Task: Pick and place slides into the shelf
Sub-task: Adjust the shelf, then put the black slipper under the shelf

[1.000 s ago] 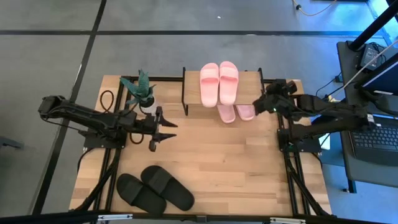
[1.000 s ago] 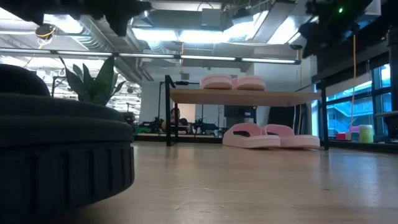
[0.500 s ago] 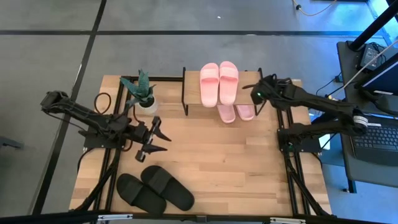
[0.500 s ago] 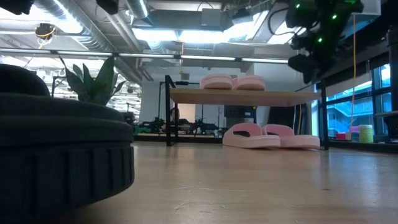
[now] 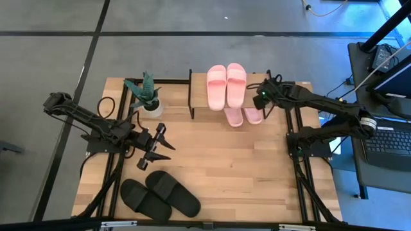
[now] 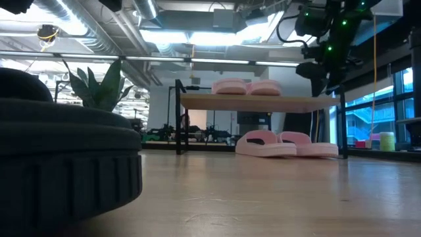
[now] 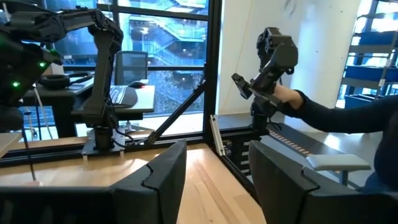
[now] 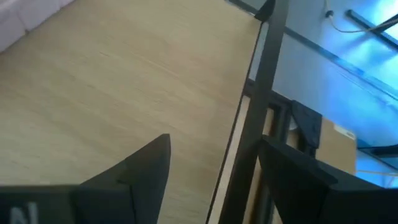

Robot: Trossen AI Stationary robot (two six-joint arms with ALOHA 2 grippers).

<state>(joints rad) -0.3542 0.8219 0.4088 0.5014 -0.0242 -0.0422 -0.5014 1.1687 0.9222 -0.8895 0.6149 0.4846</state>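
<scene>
Overhead, right gripper [image 5: 259, 101] apparently open beside shelf [image 5: 257, 81] edge, empty.

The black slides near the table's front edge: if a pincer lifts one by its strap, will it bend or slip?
The black slides look thick and matte, so probably light, slightly flexible and not slippery. They lie flat, so rolling or tipping seems unlikely. The open left pincer hovers nearby.

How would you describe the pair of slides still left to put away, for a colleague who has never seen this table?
Start from the light wooden tabletop in the high view and go to its near edge, opposite the small two-tier shelf with a wooden top board. There lies the matte black pair of foam slides, side by side and angled. All the other slides are pale pink and at the shelf.
</scene>
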